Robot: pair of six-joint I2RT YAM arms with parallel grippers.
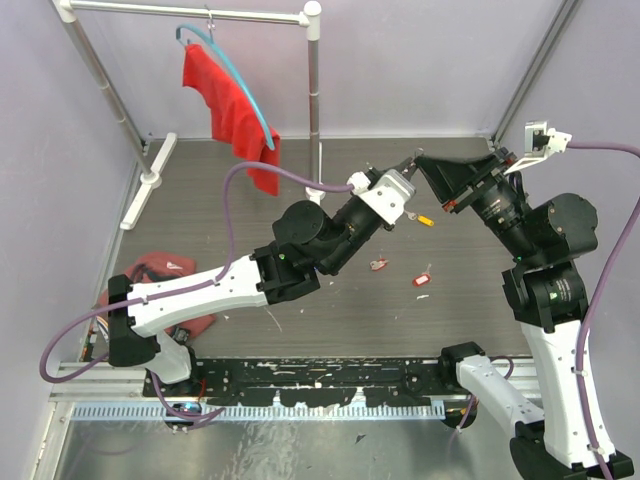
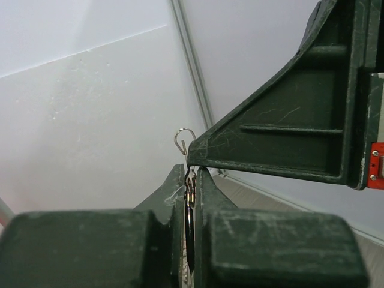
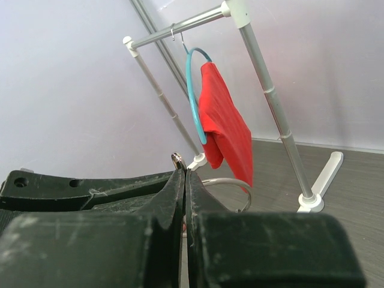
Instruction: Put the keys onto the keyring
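My left gripper point(image 1: 406, 178) and right gripper point(image 1: 419, 161) meet tip to tip above the back middle of the table. In the left wrist view my left gripper point(image 2: 190, 171) is shut on the thin silver keyring point(image 2: 189, 198), seen edge-on, and a small wire loop point(image 2: 185, 139) rises above the tips. The right gripper's finger point(image 2: 270, 138) touches just below that loop. My right gripper point(image 3: 185, 173) is shut with the same silver loop point(image 3: 177, 159) poking out. A yellow tag point(image 1: 425, 220) shows below the grippers. A brown-tagged key point(image 1: 378, 264) and a red-tagged key point(image 1: 422, 279) lie loose on the table.
A clothes rack point(image 1: 315, 90) stands at the back left, with a red garment point(image 1: 235, 110) on a teal hanger. A red cloth bundle point(image 1: 160, 270) lies by the left arm. The silver keyring point(image 3: 237, 183) arcs behind my right fingers. A black rail point(image 1: 300, 380) runs along the near edge.
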